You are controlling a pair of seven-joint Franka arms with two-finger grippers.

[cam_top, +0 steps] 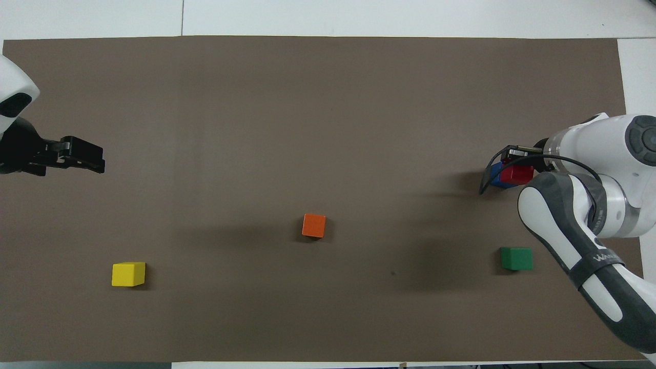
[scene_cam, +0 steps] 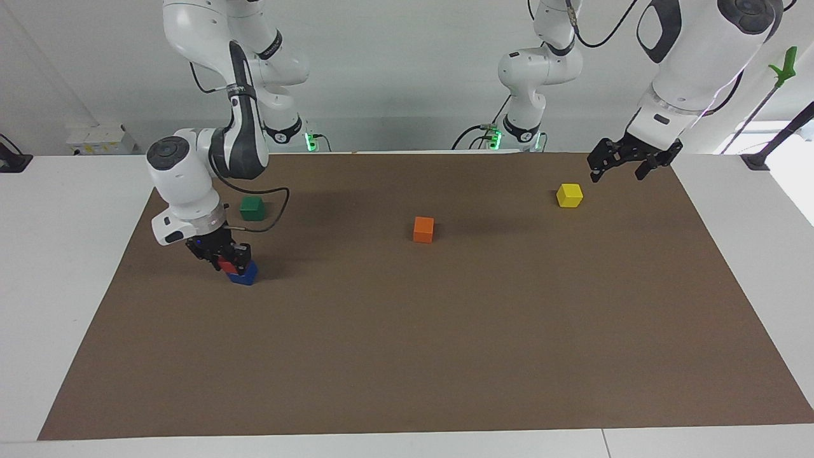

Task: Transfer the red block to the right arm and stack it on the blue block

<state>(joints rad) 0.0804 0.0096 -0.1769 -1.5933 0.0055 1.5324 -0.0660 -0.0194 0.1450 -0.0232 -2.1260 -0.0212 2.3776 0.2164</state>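
Note:
The red block [scene_cam: 225, 267] rests on top of the blue block [scene_cam: 245, 275] toward the right arm's end of the mat. My right gripper [scene_cam: 230, 259] is shut on the red block, reaching down from above. In the overhead view the red block [cam_top: 516, 174] covers most of the blue block [cam_top: 495, 177], and the right arm's wrist hides part of both. My left gripper [scene_cam: 618, 173] is open and empty, raised over the mat's edge at the left arm's end near the yellow block [scene_cam: 570, 195]. It also shows in the overhead view [cam_top: 100, 159].
A green block [scene_cam: 252, 208] lies nearer to the robots than the stacked blocks. An orange block [scene_cam: 423, 229] sits mid-mat. All lie on the brown mat [scene_cam: 407, 356]. They also show in the overhead view: green block [cam_top: 516, 258], orange block [cam_top: 313, 225], yellow block [cam_top: 128, 273].

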